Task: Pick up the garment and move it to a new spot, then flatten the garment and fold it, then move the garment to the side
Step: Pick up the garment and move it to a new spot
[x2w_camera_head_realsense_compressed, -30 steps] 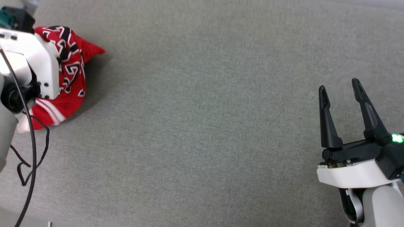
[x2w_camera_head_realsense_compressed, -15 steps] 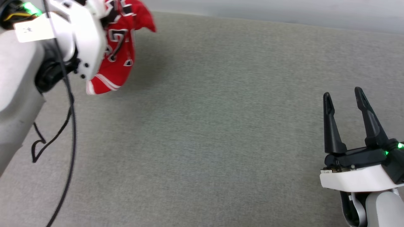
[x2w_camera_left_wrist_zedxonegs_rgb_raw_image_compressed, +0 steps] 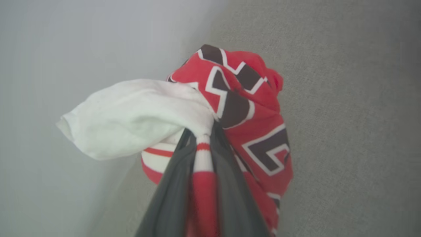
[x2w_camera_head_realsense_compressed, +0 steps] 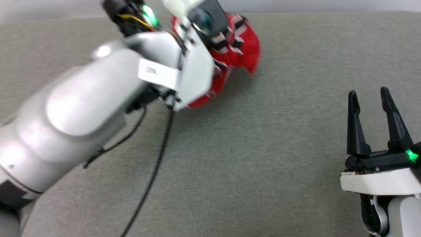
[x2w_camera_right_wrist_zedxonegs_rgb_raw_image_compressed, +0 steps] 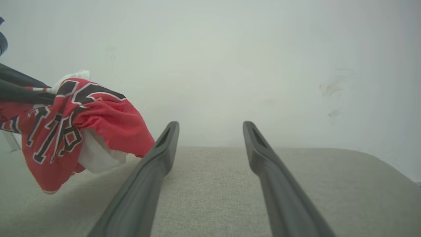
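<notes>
left gripper (x2w_camera_left_wrist_zedxonegs_rgb_raw_image_compressed: 202, 133): pinching jersey (x2w_camera_left_wrist_zedxonegs_rgb_raw_image_compressed: 250, 108) trim | right gripper (x2w_camera_head_realsense_compressed: 368, 92): open, empty | risk: narrow pinch may slip, dropping bunched jersey early

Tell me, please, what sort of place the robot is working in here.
Probably an indoor test room, set up for handling clothes: a broad surface covered in grey woven fabric, a plain pale wall behind it, and a red garment bunched in the left gripper.
</notes>
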Available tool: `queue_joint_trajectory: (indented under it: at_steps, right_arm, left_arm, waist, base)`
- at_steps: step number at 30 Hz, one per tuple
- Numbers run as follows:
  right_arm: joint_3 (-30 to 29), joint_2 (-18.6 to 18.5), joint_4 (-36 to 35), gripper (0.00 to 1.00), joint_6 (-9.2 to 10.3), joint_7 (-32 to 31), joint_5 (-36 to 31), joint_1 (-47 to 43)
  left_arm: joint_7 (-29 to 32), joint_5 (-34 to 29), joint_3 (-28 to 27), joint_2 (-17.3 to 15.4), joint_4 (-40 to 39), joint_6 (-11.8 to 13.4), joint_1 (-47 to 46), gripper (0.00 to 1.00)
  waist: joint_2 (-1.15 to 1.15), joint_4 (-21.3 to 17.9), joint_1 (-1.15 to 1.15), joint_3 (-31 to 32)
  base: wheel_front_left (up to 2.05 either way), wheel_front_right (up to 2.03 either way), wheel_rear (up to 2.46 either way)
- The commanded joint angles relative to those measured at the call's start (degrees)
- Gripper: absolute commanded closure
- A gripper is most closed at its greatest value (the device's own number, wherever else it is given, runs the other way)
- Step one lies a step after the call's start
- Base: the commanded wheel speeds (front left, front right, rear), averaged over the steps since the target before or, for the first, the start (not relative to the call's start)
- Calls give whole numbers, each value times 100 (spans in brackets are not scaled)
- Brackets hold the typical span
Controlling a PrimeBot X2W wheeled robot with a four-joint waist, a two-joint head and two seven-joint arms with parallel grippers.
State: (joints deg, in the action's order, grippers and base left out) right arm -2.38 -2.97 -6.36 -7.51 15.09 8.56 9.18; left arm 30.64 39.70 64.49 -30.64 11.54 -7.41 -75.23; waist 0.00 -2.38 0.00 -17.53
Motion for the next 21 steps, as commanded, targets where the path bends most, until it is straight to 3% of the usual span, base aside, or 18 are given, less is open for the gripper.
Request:
queue_joint_trajectory:
  at_steps: [1,6,10,17,21]
  right_arm:
    - [-13,18,3,0,4,12,52,67]
    - [-6,19,-5,0,4,12,127,125]
    - [-29,17,-7,0,4,12,155,152]
    - [12,18,22,0,4,12,195,278]
    - [52,17,31,0,4,12,219,361]
  left_arm:
    - [-74,56,203,107,-51,1,-58,100]
    - [-176,145,779,458,-99,0,138,100]
    - [-74,94,875,664,-151,0,348,100]
    - [1281,-669,883,1067,-895,0,1776,100]
    - [1724,-694,893,1171,-1106,-1,2441,100]
  waist:
    - [0,-221,0,-83]
    - [0,-442,0,-188]
    - [0,-499,0,-260]
    - [0,-564,0,-452]
    - [0,-566,0,-550]
  base:
    - [0,0,0]
    - [0,0,0]
    - [0,0,0]
    - [0,0,0]
    - [0,0,0]
